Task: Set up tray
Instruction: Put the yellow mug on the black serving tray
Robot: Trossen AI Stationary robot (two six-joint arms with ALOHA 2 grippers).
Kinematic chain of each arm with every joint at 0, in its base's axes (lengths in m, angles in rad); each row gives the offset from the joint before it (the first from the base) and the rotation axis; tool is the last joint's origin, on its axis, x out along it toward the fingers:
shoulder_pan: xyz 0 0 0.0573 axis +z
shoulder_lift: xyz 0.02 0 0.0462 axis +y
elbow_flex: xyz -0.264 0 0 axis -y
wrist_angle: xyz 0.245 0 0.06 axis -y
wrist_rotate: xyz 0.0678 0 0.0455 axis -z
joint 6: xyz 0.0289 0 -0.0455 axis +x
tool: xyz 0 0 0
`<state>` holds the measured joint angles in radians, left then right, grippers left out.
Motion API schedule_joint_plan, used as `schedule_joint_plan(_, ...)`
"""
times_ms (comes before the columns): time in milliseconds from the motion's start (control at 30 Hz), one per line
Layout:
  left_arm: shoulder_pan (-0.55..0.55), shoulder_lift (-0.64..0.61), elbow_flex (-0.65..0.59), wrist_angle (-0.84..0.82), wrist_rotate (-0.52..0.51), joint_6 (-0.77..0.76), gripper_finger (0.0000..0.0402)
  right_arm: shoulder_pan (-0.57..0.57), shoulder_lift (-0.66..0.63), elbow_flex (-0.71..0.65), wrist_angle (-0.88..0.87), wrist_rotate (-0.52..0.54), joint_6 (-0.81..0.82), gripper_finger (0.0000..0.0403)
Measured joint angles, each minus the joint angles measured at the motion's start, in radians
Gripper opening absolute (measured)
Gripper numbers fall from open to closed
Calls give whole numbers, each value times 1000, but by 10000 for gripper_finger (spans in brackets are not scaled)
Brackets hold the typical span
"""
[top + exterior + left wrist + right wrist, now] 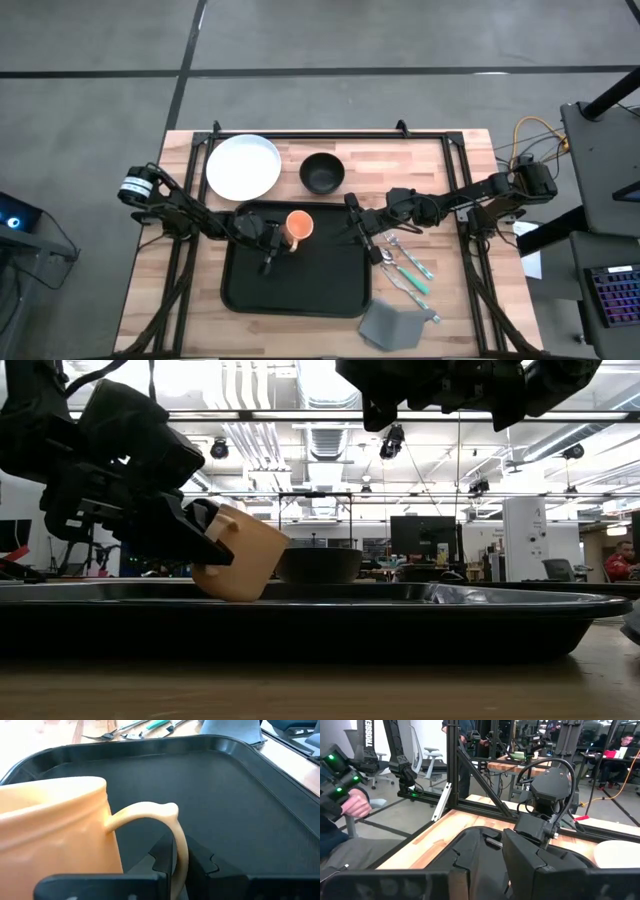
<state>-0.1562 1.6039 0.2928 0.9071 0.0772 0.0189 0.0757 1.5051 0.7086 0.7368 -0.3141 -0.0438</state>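
the tray [300,285] lies at the middle front of the counter [460,330], with the white plate [243,166] and the black bowl [322,172] just behind it and the cutlery [408,268] and a grey cloth [392,324] off its right edge. the left end effector [272,240] is over the tray's rear part, clamped on the handle of the orange mug [299,226]; the left wrist view shows the handle [170,837] pinched between the two dark fingers [160,862]. in the low view the mug [240,553] hangs tilted, its lower edge at or just above the tray floor, so this looks like the mug being set down on the tray, held by the handle so the body stays free.

the right end effector [358,226] hovers above the tray's right rear corner, waiting; the right wrist view shows its fingers [470,852] close together with nothing between them.

whether the mug already touches the tray is hard to tell, since the tray rim [300,605] hides the contact line. the left arm covers part of the tray's rear left. beyond the counter a person's hand [352,804] shows, cut off at the edge.
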Motion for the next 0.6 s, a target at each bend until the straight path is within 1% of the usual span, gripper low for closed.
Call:
schedule_joint_plan(233,0,0,-1,-3,-1,-12,12,0,0,0,0,0,4,85)
schedule_joint_plan(300,0,0,-2,-8,0,-22,17,0,0,0,0,0,3,86)
schedule_joint_plan(367,1,1,-3,-19,-7,-34,32,0,0,0,0,0,4,86)
schedule_joint_plan(433,2,3,-5,-28,-34,-42,51,0,0,0,0,0,4,83)
schedule_joint_plan(600,2,3,-6,-26,-42,-47,99,0,0,0,0,0,5,73)
